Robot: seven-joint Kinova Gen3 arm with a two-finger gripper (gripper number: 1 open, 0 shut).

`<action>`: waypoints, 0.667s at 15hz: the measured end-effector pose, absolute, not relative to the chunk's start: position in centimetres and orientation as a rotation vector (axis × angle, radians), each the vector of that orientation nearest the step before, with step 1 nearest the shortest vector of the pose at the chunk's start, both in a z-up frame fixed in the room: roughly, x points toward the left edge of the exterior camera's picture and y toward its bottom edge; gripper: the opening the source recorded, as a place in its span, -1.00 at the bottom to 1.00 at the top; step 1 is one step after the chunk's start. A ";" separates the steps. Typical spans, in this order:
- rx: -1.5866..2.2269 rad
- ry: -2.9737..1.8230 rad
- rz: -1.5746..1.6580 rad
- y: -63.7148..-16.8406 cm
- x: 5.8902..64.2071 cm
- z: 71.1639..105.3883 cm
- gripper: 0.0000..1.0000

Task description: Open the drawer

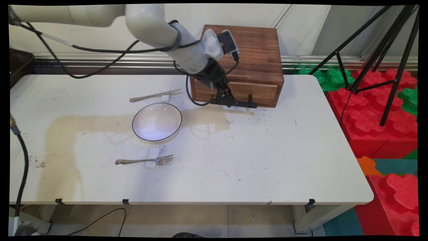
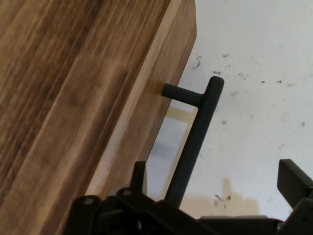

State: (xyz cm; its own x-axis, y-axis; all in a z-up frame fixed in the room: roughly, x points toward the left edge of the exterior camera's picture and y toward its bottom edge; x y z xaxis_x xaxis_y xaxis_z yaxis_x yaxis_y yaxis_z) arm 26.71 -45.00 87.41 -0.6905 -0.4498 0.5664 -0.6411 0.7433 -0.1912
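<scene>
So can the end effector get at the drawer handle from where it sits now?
Probably yes: the end effector is already at the black drawer handle on the wooden box, its fingers straddling the bar, nothing between.

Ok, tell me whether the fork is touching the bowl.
Apart. The main view shows bare table between the fork, lying on a small white block, and the bowl.

The main view looks down from above the near table edge toward the wall. The hand view sits very close before the gripper. Both share the drawer handle.
</scene>
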 end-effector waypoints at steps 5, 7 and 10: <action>0.813 -2.471 0.506 -46.5 25.4 85.4 1.00; 0.805 -2.480 0.500 -46.9 25.0 84.7 1.00; 0.797 -2.490 0.490 -47.3 24.6 83.7 1.00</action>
State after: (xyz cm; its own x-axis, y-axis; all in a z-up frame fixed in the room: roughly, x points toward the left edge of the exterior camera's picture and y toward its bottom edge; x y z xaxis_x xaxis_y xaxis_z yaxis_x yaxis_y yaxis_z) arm 24.59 -47.34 83.68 -0.7170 -0.4439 0.5374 -0.6144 0.7666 -0.1864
